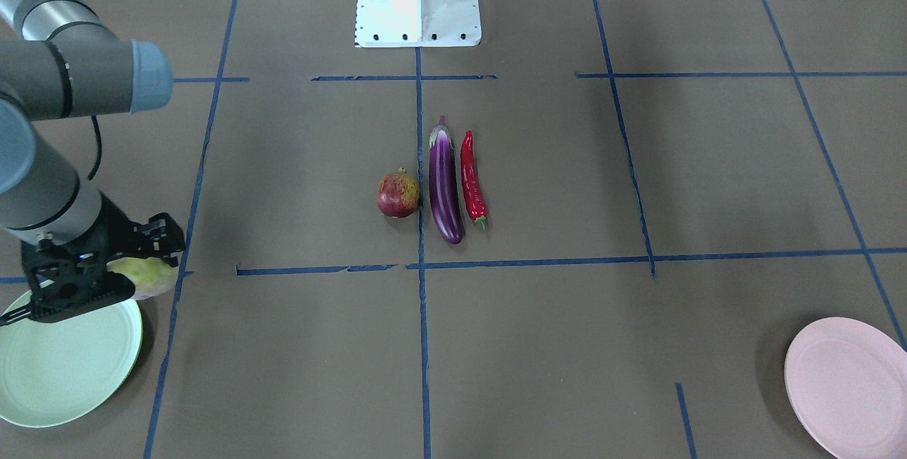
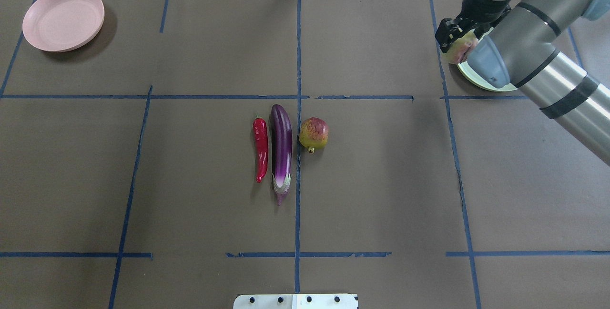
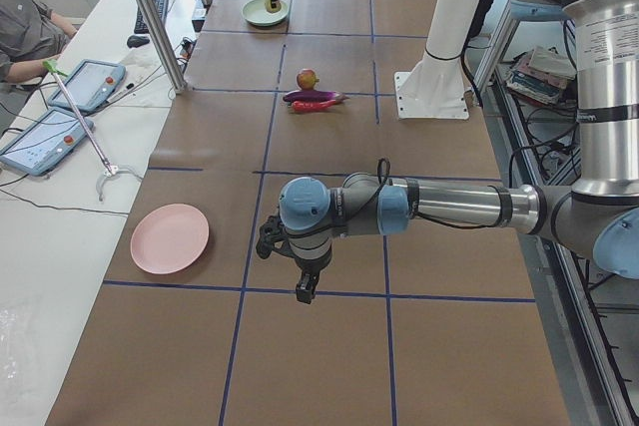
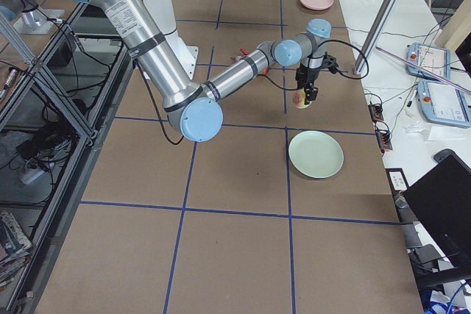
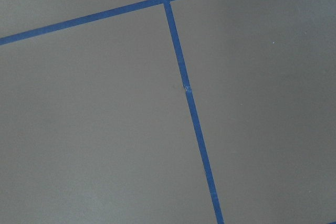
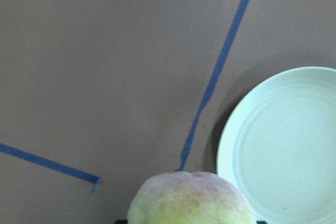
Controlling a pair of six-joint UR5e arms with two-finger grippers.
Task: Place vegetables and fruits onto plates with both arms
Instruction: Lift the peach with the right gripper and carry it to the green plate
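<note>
Right pincer (image 1: 120, 269): clamped on the pale yellow-green fruit (image 6: 191, 200), which is round, with a pink blush across its top. The fruit is held above the worktop (image 1: 297, 346), just beside the rim of the mint green plate (image 6: 289, 145) and not over its middle. That plate is plain, matte and bare.

Left pincer (image 3: 305, 291): points down over the worktop, near the pink plate (image 2: 63, 19). It shows only in the left side view, so whether it is spread or pressed together cannot be told.

Worktop centre: purple eggplant (image 2: 281, 149), glossy, long, pale at the stem end. The red chili (image 2: 260, 149), slimmer and shorter, lies parallel just beside it. The red-and-yellow mottled fruit (image 2: 313, 133) lies just beside the eggplant on its other side.
</note>
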